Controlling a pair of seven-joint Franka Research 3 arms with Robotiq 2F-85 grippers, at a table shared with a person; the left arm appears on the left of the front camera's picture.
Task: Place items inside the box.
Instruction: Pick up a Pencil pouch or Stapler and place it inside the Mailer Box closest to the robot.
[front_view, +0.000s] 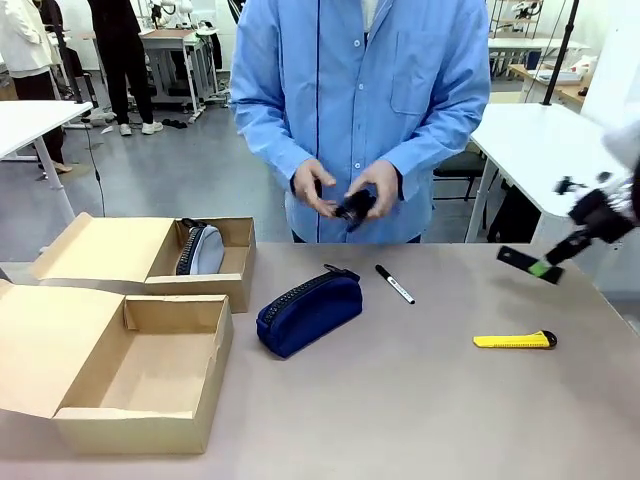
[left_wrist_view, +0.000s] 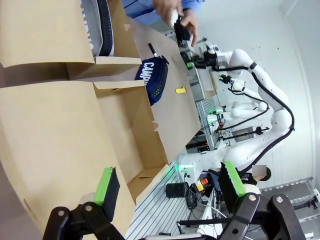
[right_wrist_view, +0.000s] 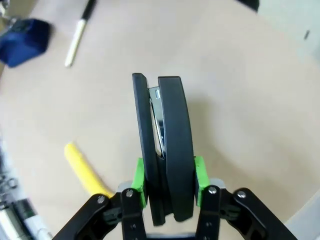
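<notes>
My right gripper (right_wrist_view: 167, 187) is shut on a black stapler (right_wrist_view: 169, 140), held above the table's right side (front_view: 520, 260). Below it lies the yellow utility knife (front_view: 515, 341) (right_wrist_view: 85, 171). A black marker pen (front_view: 394, 284) and a navy zip pencil case (front_view: 308, 312), lettered "CAMPUS" (left_wrist_view: 152, 77), lie mid-table. The grey zip case (front_view: 203, 250) rests inside the far cardboard box (front_view: 235, 290). The near box (front_view: 140, 425) holds nothing. My left gripper (left_wrist_view: 170, 182) is open above the near box's flap (left_wrist_view: 50, 150). The person's hands (front_view: 340, 190) hold a small black object.
The person in a blue shirt stands at the far edge, hands over the table. Both boxes have their lids folded open to the left. The right arm (left_wrist_view: 260, 100) shows far off in the left wrist view. White tables stand beyond.
</notes>
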